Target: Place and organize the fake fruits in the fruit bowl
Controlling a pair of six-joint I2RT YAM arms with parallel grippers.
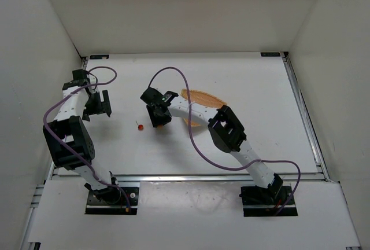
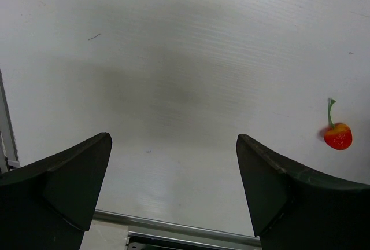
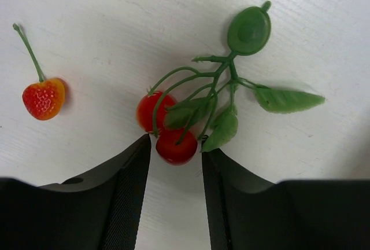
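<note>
1. Bench [image 1: 260, 88]: white and flat, walled in by white panels, with a metal rail along its edges
2. Right arm [image 1: 228, 128]: reaches from its base at the near edge up and to the left, crossing over the near left part of the basket; a purple cable loops along it
3. Left arm [image 1: 69, 134]: folded up on the left side of the bench, wrist pointing down near the left rail
4. Wicker basket [image 1: 205, 97]: tan-orange and shallow, lying mid-bench; partly hidden by the right arm, and nothing can be made out inside the part that shows
5. Left end effector [image 2: 173, 146]: fingers spread wide with only bare bench between them, holding nothing; in the top view [image 1: 99, 104] it is well apart from both fruits
6. Right end effector [image 3: 176, 143]: set narrow, one finger on each side of the lowest cherry of the cluster and just beside it; firm grip cannot be made out
7. Cherry cluster [image 3: 191, 111]: two glossy red cherries on green stems with several leaves, lying on the bench outside the basket, to its left
8. Single cherry [image 3: 43, 98]: red-orange with a dimpled skin and a thin green stem, on the bench just left of the cluster; also outside the basket, between the two end effectors [image 1: 140, 127]
</note>
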